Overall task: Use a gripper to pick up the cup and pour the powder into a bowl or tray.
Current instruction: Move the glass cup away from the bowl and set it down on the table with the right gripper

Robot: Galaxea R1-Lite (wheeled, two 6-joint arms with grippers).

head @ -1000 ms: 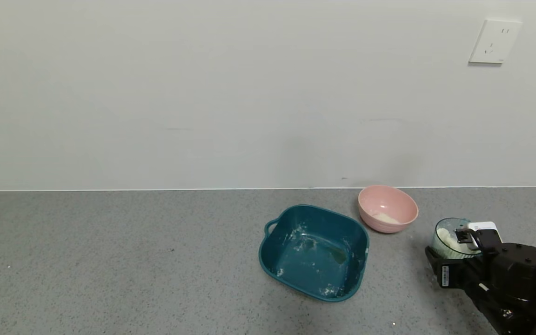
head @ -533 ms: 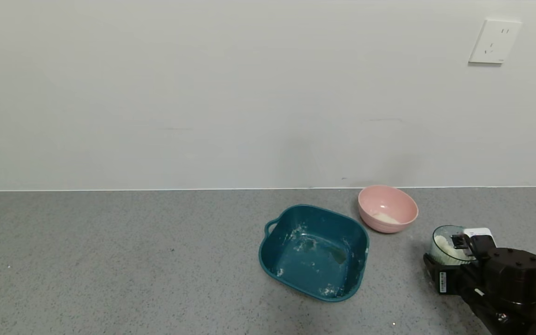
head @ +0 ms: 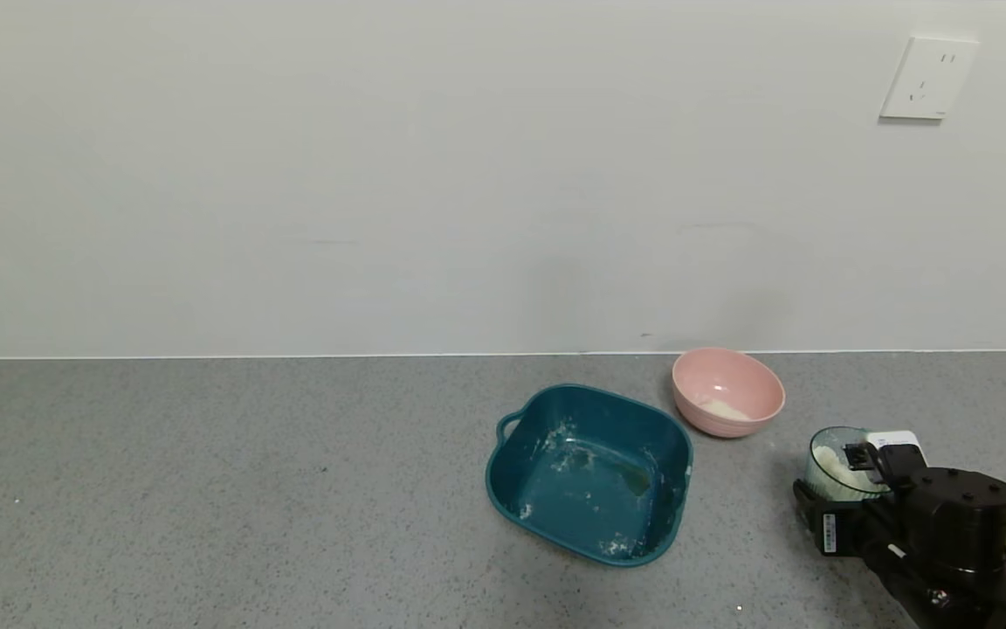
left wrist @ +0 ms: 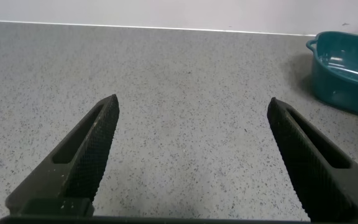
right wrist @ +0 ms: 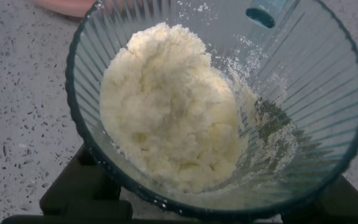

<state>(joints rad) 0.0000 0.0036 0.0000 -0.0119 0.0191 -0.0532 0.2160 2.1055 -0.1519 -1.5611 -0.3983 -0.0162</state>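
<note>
My right gripper (head: 852,482) is shut on the ribbed pale green cup (head: 828,479) at the far right of the counter, holding it upright. A clumpy heap of white powder (head: 833,461) lies in the cup. In the right wrist view the cup (right wrist: 319,81) fills the picture with the powder (right wrist: 166,106) heaped in it, and my black fingers (right wrist: 73,193) stand on either side of it. The pink bowl (head: 756,384) stands left of and behind the cup, with a little powder in it. My left gripper (left wrist: 192,106) is open and empty over bare counter.
A dark teal tray with a handle (head: 503,476), smeared with powder, sits left of the bowl; its edge also shows in the left wrist view (left wrist: 347,81). A white wall with a socket (head: 928,77) rises behind the grey counter (head: 206,489).
My right gripper has sunk slightly and moved toward me with the cup in it. The bowl and tray have not moved.
</note>
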